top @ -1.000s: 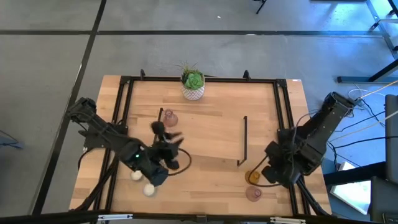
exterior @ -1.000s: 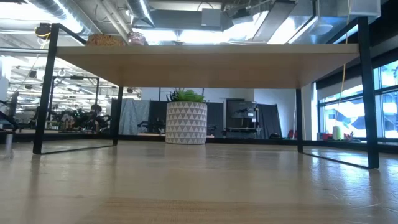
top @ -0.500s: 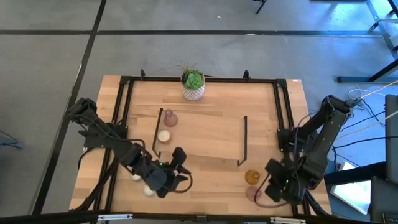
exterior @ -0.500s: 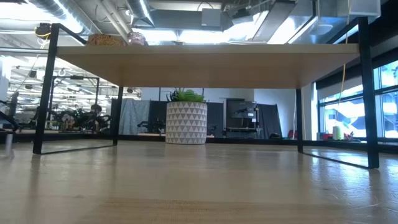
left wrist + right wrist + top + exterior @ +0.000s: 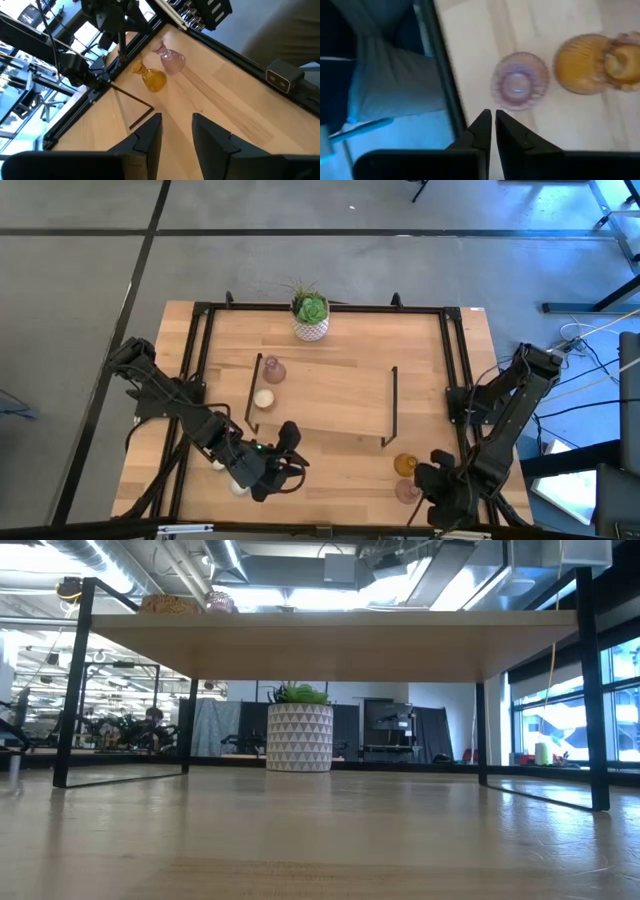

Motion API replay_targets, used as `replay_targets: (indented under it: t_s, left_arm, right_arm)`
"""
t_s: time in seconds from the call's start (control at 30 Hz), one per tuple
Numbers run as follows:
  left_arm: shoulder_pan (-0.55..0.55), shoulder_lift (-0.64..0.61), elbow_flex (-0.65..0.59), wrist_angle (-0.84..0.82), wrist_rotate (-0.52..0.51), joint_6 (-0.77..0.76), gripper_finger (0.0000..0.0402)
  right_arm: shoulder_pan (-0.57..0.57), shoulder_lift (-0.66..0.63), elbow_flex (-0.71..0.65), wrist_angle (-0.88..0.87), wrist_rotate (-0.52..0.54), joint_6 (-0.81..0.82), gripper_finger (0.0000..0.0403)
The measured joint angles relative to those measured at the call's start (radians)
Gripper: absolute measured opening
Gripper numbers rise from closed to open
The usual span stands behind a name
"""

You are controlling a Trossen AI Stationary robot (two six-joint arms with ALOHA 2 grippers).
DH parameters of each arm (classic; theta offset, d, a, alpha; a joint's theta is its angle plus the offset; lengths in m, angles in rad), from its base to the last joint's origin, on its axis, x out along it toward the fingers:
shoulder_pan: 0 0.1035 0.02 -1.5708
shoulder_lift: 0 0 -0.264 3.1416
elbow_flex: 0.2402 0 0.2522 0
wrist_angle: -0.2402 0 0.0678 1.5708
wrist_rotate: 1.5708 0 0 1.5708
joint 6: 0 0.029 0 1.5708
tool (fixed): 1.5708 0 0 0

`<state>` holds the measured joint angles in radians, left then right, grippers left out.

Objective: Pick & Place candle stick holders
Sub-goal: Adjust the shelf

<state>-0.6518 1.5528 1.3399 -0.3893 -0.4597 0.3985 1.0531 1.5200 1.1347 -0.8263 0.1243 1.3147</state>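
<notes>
On the left, my left gripper (image 5: 283,467) hovers high over the front of the table, fingers a little apart with nothing between them. Two cream-white holders (image 5: 238,487) sit just beside it, toward the table's left edge. If that arm takes one, I'd centre over it and come straight down, since a low round piece probably skids off a pinch that is off centre.

Further in, a third cream holder (image 5: 263,398) and a dusty-pink holder (image 5: 273,370) sit apart on the raised wooden shelf (image 5: 340,395). Behind them the white pot (image 5: 311,328) holds a green plant (image 5: 311,307).

On the right, the amber holder (image 5: 580,62) and the second pink holder (image 5: 520,86) stand just beside each other near the front. My right gripper (image 5: 493,114) hangs close above that pink one, fingers pressed almost together and empty. I'd judge this the step in hand: spread the fingers first, line up on the rim, and close gently, watching that the outer finger doesn't nudge the amber one. From above, the pink holder's cup looks empty; I can't see into the amber one.
</notes>
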Motion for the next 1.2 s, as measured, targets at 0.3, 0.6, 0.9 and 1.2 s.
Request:
replay_targets:
  t_s: [0.3, 0.6, 0.9, 1.2]
  left_arm:
    - [0.000, 0.000, 0.000, -0.001, 0.014, -0.004, 0.0102]
    - [0.000, 0.000, 0.000, 0.034, 0.042, -0.030, 0.0102]
    - [-0.013, 0.000, 0.000, 0.027, 0.043, -0.045, 0.0102]
    - [-0.017, 0.000, 0.000, 0.019, 0.039, -0.048, 0.0102]
  right_arm:
    - [-0.065, 0.000, 0.034, 0.265, 0.019, -0.321, 0.0028]
    - [-0.186, 0.000, 0.034, 0.336, 0.033, -0.599, 0.0028]
    - [-0.326, 0.000, 0.034, 0.453, 0.193, -0.986, 0.0029]
    - [-0.406, 0.035, 0.034, 0.449, 0.218, -0.985, 0.0087]
